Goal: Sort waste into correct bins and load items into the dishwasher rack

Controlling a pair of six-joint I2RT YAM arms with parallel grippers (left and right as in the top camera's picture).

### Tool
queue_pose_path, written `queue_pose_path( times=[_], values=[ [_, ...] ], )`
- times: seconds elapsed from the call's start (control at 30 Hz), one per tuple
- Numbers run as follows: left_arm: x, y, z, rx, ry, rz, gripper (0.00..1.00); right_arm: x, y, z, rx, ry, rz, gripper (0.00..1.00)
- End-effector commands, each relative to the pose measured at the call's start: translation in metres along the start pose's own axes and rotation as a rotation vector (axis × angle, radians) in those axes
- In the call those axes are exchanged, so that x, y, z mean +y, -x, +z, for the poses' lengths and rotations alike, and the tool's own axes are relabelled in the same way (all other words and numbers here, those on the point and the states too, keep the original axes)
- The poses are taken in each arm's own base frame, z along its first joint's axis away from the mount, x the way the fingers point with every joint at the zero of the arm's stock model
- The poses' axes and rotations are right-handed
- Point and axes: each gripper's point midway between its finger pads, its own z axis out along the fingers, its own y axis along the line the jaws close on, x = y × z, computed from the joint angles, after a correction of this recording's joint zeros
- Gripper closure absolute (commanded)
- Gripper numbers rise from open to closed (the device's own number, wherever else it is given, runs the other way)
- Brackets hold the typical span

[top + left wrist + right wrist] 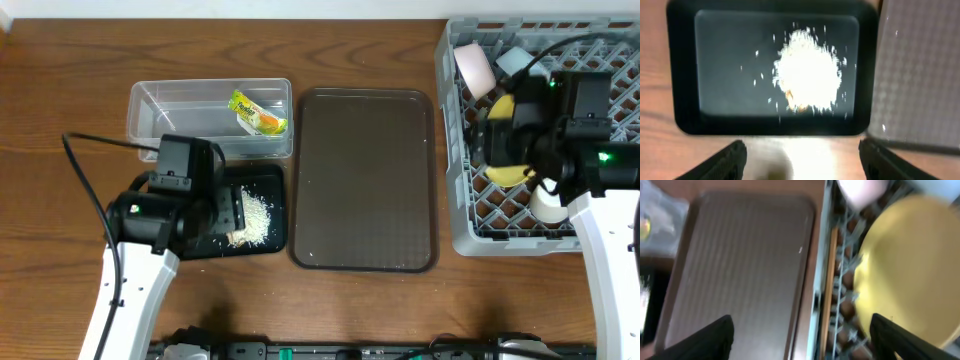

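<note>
Overhead view. The rack [455,215] occupies the right side of the table [60,80]. In its far left corner sits the pink bowl [473,65], with the blue bowl [515,60] just beside it. The plate [508,176] stands in the rack near its left wall, partly hidden by the right arm. The cup [548,205] rests near the rack's front wall. The tray [365,180] lies between the rack and the two tubs. The clear tub [160,100] is at the far left and holds the wrapper [258,113]. The black tub [275,240] is touching or nearly touching its near side and holds the rice [257,215].

Left wrist view. The left gripper [802,165] hangs over bare table beside the black tub. Its fingers [730,160] are spread wide, with nothing between them. The rice forms a heap near the tub's centre, with loose grains scattered around it.

Right wrist view, blurred. The right gripper [802,340] hovers above the rack's left wall and the tray's edge. Its fingers [715,337] are wide apart and hold nothing. The chopsticks [831,280] lie inside the rack along that wall, beside the plate; whether one or both are visible cannot be told.
</note>
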Motion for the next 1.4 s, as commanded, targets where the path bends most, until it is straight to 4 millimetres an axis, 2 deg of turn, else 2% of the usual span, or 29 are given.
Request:
queue_pose_path(
  times=[0.0, 0.17, 0.23, 0.27, 0.43, 0.67, 0.77, 1.0, 1.07, 1.17, 1.27, 1.37],
  values=[
    [0.000, -0.006, -0.023, -0.081, -0.037, 0.018, 0.25, -0.004, -0.007, -0.012, -0.003, -0.022, 0.065, 0.12],
    [0.007, -0.025, -0.058, -0.292, -0.082, 0.016, 0.22, -0.004, -0.023, -0.036, -0.128, -0.051, 0.027, 0.07],
    [0.008, -0.032, -0.071, -0.396, -0.111, 0.006, 0.12, -0.001, -0.033, -0.047, -0.223, -0.048, 0.008, 0.02],
    [0.009, -0.034, -0.076, -0.437, -0.122, 0.003, 0.08, 0.000, -0.041, -0.052, -0.259, -0.047, 0.001, 0.01],
    [0.012, -0.042, -0.103, -0.595, -0.163, 0.003, 0.07, 0.003, -0.080, -0.068, -0.353, -0.043, -0.017, 0.01],
    [0.013, -0.047, -0.113, -0.649, -0.177, 0.002, 0.06, 0.005, -0.151, -0.073, -0.212, -0.041, 0.009, 0.01],
    [0.013, -0.047, -0.113, -0.649, -0.177, 0.002, 0.06, 0.005, -0.169, -0.070, -0.143, -0.041, 0.024, 0.01],
    [0.013, -0.047, -0.113, -0.649, -0.177, 0.002, 0.06, 0.004, -0.169, -0.070, -0.145, -0.046, 0.025, 0.01],
    [0.013, -0.047, -0.113, -0.649, -0.177, 0.002, 0.06, -0.006, -0.167, -0.071, -0.153, -0.104, 0.021, 0.01],
    [0.013, -0.047, -0.113, -0.649, -0.177, 0.002, 0.06, -0.007, -0.163, -0.072, -0.169, -0.116, 0.020, 0.01],
    [0.013, -0.047, -0.113, -0.649, -0.177, 0.002, 0.06, -0.011, -0.142, -0.075, -0.264, -0.138, -0.015, 0.01],
    [0.013, -0.047, -0.113, -0.649, -0.177, 0.002, 0.06, -0.005, -0.113, -0.076, -0.427, -0.136, -0.144, 0.01]
  ],
)
